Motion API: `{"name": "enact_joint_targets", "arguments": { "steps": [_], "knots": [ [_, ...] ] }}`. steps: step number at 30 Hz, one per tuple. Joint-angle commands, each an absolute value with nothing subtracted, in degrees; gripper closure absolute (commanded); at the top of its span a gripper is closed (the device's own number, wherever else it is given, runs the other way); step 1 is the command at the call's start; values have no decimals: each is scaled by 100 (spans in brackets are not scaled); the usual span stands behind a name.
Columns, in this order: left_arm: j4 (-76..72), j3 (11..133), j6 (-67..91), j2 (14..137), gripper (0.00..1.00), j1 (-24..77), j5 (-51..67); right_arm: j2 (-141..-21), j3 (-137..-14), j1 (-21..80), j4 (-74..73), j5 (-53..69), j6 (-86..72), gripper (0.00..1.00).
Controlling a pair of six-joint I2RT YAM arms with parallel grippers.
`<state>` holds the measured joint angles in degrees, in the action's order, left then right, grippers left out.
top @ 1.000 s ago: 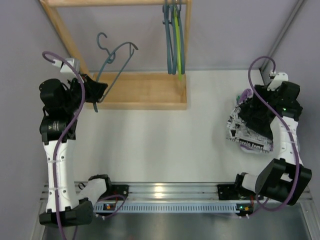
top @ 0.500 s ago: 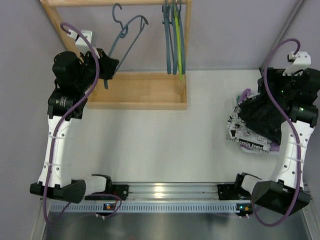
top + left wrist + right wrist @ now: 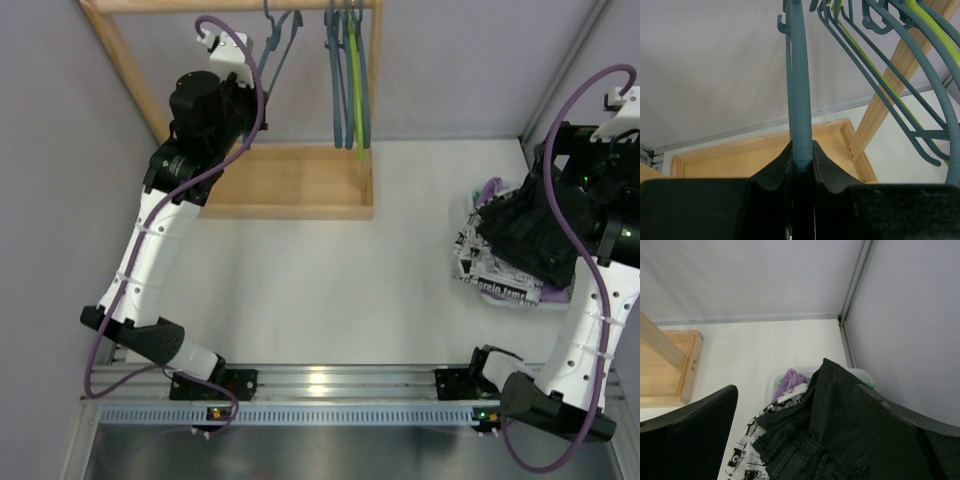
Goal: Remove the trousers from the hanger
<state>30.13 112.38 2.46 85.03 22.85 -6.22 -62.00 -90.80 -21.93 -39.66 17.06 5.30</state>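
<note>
- Left end effector (image 3: 801, 149): clenched on the flat teal bar of a hanger (image 3: 800, 95); both black fingers (image 3: 777, 170) press against the bar from either side.
- In the overhead view this arm reaches to the upper centre-left of the frame, and the held hanger rises to the wooden rail (image 3: 230, 5) at the top edge. Whether its hook sits on the rail cannot be told.
- Other hangers (image 3: 347, 80): a tight group of teal ones and one yellow-green one, hanging from the same rail just right of the held hanger.
- Rack base (image 3: 290, 180): a shallow wooden tray in the upper centre of the overhead view, below the hangers.
- Right end effector (image 3: 797, 440): released, with its two dark fingers (image 3: 690, 440) spread wide at the lower corners of the wrist view. It grasps nothing and hangs above the pile of trousers.
- Black trousers (image 3: 525, 235): on top of the pile, crumpled, at the right side of the overhead view.
- White trousers with dense black print (image 3: 490, 275): under the black pair, showing at the pile's lower left edge.
- Purple trousers (image 3: 490, 190): a small fold showing at the pile's upper left edge.
- The pile rests in a pale, translucent plastic bin on the tabletop (image 3: 350, 280), well apart from the rack and the hangers.
</note>
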Motion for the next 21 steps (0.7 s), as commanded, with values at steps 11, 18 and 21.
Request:
{"name": "enact_joint_targets", "arguments": {
  "steps": [11,18,21],
  "knots": [
    [2672,12111,176,9343,100,2619,-1117,-5599,-9677,-2312,-3736,1415,264,1],
    [2681,12120,202,9527,100,2821,-1063,-5651,-9607,-2312,-3779,1503,141,1],
    [2681,12103,167,9597,100,2935,-1090,-5651,-9554,-2320,-3771,1564,141,1]
  ]
}}
